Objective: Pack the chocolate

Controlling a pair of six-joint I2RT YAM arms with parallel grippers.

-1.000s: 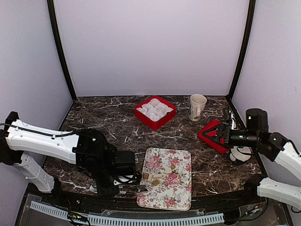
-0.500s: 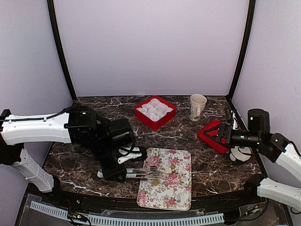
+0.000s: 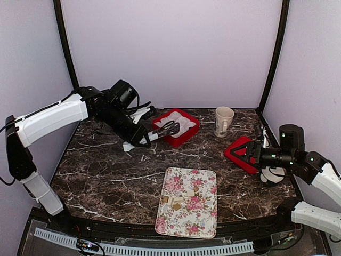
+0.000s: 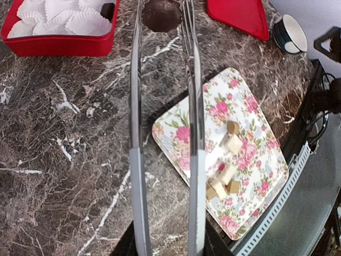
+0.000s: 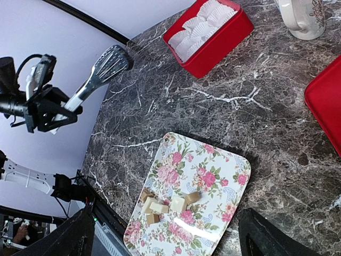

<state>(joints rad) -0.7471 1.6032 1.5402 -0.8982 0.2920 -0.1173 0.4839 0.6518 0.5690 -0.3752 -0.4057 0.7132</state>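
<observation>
My left gripper (image 3: 139,137) is shut on a pair of metal tongs (image 4: 162,133). The tong tips pinch a dark brown round chocolate (image 4: 161,13) and hover just in front of the red box (image 3: 176,127) of white paper cups. A dark piece (image 4: 108,9) sits in the box corner. Several tan and cream chocolates (image 4: 226,165) lie on the floral tray (image 3: 202,213); they also show in the right wrist view (image 5: 160,205). My right gripper (image 5: 168,226) is open and empty, held above the red lid (image 3: 240,154) at the right.
A cream mug (image 3: 224,120) stands at the back right of the marble table. A dark-rimmed white bowl (image 3: 273,175) sits under my right arm. The floral tray lies at the front centre near the table edge.
My left arm has lifted from beside the tray and swung back to the red box, carrying the tongs and the dark chocolate. The right arm has not moved.
</observation>
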